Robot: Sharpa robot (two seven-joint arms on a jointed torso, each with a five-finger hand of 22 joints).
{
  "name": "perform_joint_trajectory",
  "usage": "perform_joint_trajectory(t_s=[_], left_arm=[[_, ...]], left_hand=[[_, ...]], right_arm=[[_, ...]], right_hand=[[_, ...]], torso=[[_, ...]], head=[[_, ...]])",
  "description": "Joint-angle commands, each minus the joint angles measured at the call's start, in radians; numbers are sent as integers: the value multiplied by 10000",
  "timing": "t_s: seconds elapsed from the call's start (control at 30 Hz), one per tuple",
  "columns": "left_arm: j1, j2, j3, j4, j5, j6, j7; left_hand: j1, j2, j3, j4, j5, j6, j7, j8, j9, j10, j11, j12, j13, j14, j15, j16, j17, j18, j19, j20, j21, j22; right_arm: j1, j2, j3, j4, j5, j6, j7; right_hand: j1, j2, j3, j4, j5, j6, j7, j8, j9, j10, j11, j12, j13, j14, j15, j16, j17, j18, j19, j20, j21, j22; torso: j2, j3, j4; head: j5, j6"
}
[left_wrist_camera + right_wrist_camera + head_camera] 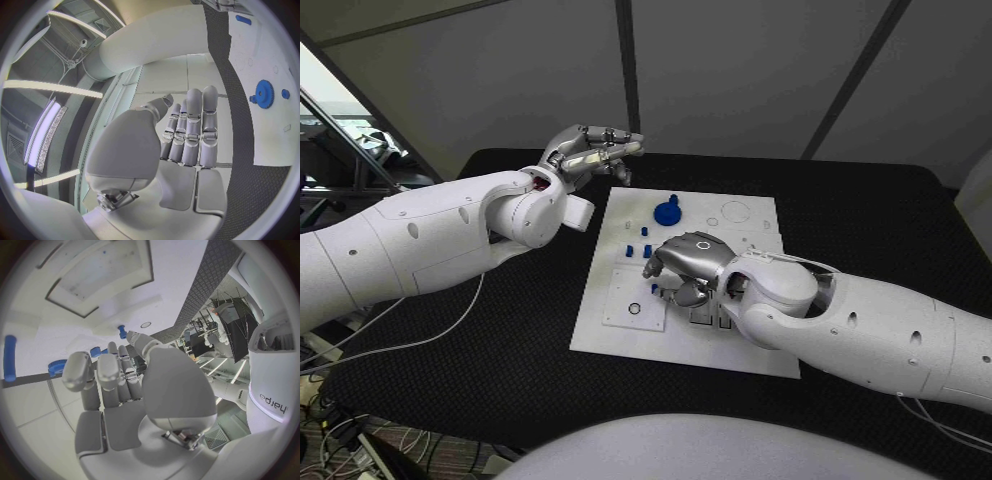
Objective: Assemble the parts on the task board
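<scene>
right robot hand (684, 265) over task board (747, 215), left robot hand (593, 150) off its edge

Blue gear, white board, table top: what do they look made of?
Blue gear: likely moulded or printed plastic, uniform matte blue, crisp teeth. Task board: probably rigid plastic or painted sheet, flat smooth white, low sheen, cut recesses. Table: black textured covering, looks like rubber or woven mat; fine grid pattern shows.

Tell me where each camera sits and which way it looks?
Head view: on the head, looking down at the board; both arms show.
Left wrist view: behind the left robot hand, beside the board's gear.
Right wrist view: behind the right robot hand, over the board.
Head and left wrist views share the gear.
</scene>
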Motion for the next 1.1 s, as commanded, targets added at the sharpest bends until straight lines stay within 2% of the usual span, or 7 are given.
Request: perform_joint_trajectory(t_s=[0.03, 0.17, 0.3, 0.47, 0.7, 0.93, 1.1], left_arm=[[20, -21, 7, -6, -23, 126, -18], [20, -57, 6, -15, -23, 129, -28], [19, -94, 5, -27, -23, 123, -37], [18, -94, -2, -60, -22, 125, -39], [17, -45, -13, -91, -22, 143, -35], [16, -32, -21, -95, -22, 150, -42], [17, -32, -23, -100, -22, 148, -42]], left_hand=[[50, 34, -14, -45, -17, 1, 40, 35, -13, -24, 22, 40, -13, -77, 8, -48, -16, -38, -6, -39, -47, -15], [50, 34, -14, -45, -17, 1, 40, 35, -13, -24, 22, 40, -13, -77, 8, -48, -16, -38, -6, -39, -47, -15], [50, 34, -14, -45, -17, 1, 40, 35, -13, -24, 22, 40, -13, -77, 8, -48, -16, -38, -6, -39, -47, -15], [49, 41, -16, -44, -17, 3, 40, 38, -13, -25, 23, 46, -14, -81, 10, -50, -22, -39, -7, -38, -51, -18], [49, 41, -16, -44, -17, 3, 40, 38, -13, -25, 23, 46, -14, -81, 10, -50, -22, -39, -7, -38, -51, -18], [49, 41, -16, -44, -17, 3, 40, 38, -13, -25, 23, 46, -14, -81, 10, -50, -22, -39, -7, -38, -51, -18], [49, 41, -16, -44, -17, 3, 40, 38, -13, -25, 23, 46, -14, -81, 10, -50, -22, -39, -7, -38, -51, -18]], right_arm=[[20, -341, 11, 306, 14, -1112, 77], [85, -1019, 87, 789, 309, -1300, -26], [274, -1786, 399, 1179, 657, -921, -313], [636, -2427, 598, 1055, 794, -257, -582], [838, -2611, 661, 511, 834, 269, -458], [871, -2458, 661, 190, 860, 1235, -355], [869, -2331, 642, 52, 880, 1597, -318]], right_hand=[[-36, 34, -56, 2, 102, 141, -60, 110, 30, 10, -70, 146, 1, 58, 23, -51, -46, 62, 9, -6, -33, -5], [-6, 76, -48, -8, 175, 267, -89, 149, 46, 108, -105, 296, 2, 80, -1, -31, -46, 38, 102, -29, 25, 77], [-110, -19, -197, 39, -143, 254, -164, 101, 26, 58, -146, 395, -28, 99, -28, -15, -63, 39, 116, -53, 1, 57], [-113, -129, -471, 34, -253, 25, -266, 11, -13, -235, -191, 440, -59, 78, -61, -85, -200, 65, 44, -91, -118, -65], [109, -102, -1001, 54, -359, -431, -413, -15, -32, -848, -106, 536, -58, -21, -5, -266, -514, 138, -205, -50, -455, -429], [153, -37, -1208, 111, -344, -427, -492, 26, -5, -817, -127, 736, -36, 57, -18, -107, -354, 128, -136, -49, -430, -385], [192, 34, -1302, 137, -327, -363, -542, 45, 9, -718, -162, 890, -29, 97, -43, -38, -298, 113, -60, -68, -384, -322]], torso=[[-10, -6, -16], [-10, -6, -17], [-2, -10, -19], [-20, -21, -38], [0, 3, -9], [5, -13, -12], [0, -12, -20]], head=[[25, 5], [-40, 70], [-151, 108], [-246, 178], [-307, 241], [-290, 224], [-279, 206]])
